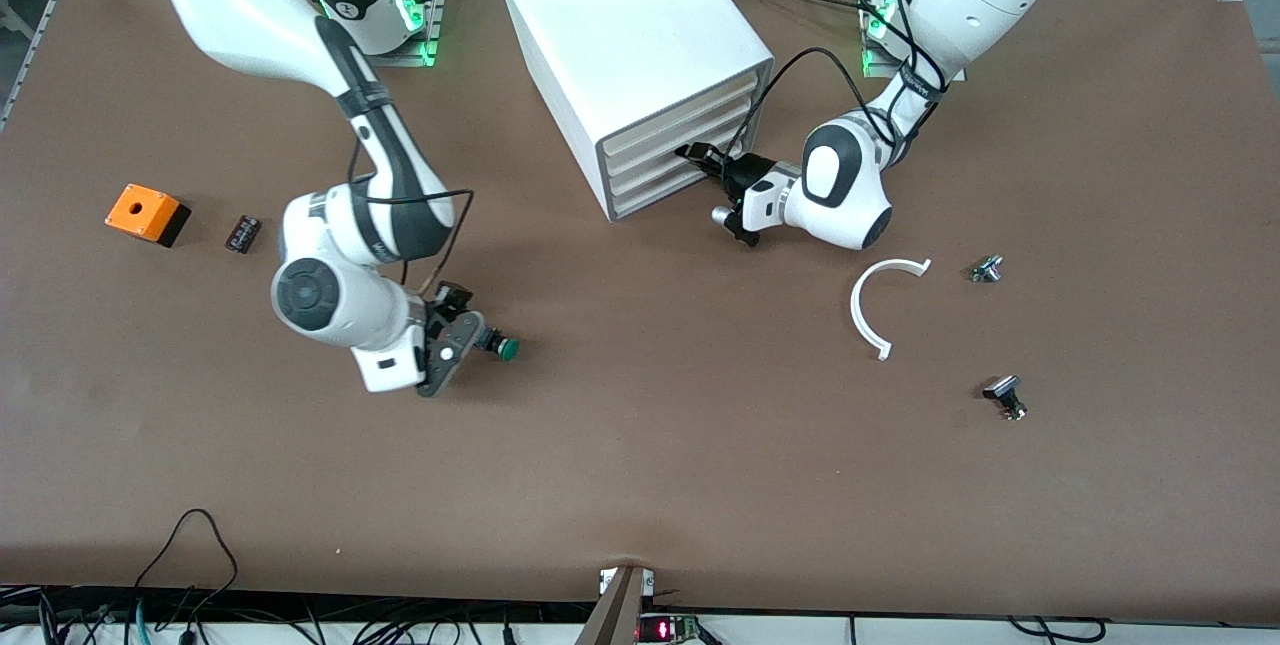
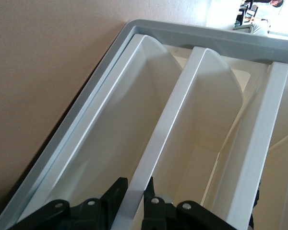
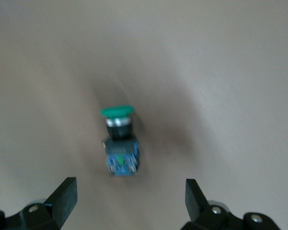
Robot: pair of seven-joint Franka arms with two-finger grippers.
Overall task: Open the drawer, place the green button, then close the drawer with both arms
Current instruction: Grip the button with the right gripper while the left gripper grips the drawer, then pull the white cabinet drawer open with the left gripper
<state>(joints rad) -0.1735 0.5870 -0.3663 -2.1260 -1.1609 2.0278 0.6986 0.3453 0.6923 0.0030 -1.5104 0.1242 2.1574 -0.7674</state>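
Observation:
The white cabinet [image 1: 630, 15] stands at the back middle with its four drawers closed. My left gripper [image 1: 697, 155] is at the drawer fronts. In the left wrist view its fingers [image 2: 116, 191] are shut on a white front lip [image 2: 158, 129], the second one in from the frame edge by the table. The green-capped button [image 1: 497, 346] lies on its side on the table. My right gripper [image 1: 468, 333] is open low beside it. In the right wrist view the button [image 3: 120, 143] lies just ahead of the gripper [image 3: 129, 187].
An orange box [image 1: 147, 213] and a small black part [image 1: 243, 232] lie toward the right arm's end. A white curved strip [image 1: 868, 310] and two small black-and-silver parts [image 1: 987, 269] [image 1: 1006, 397] lie toward the left arm's end.

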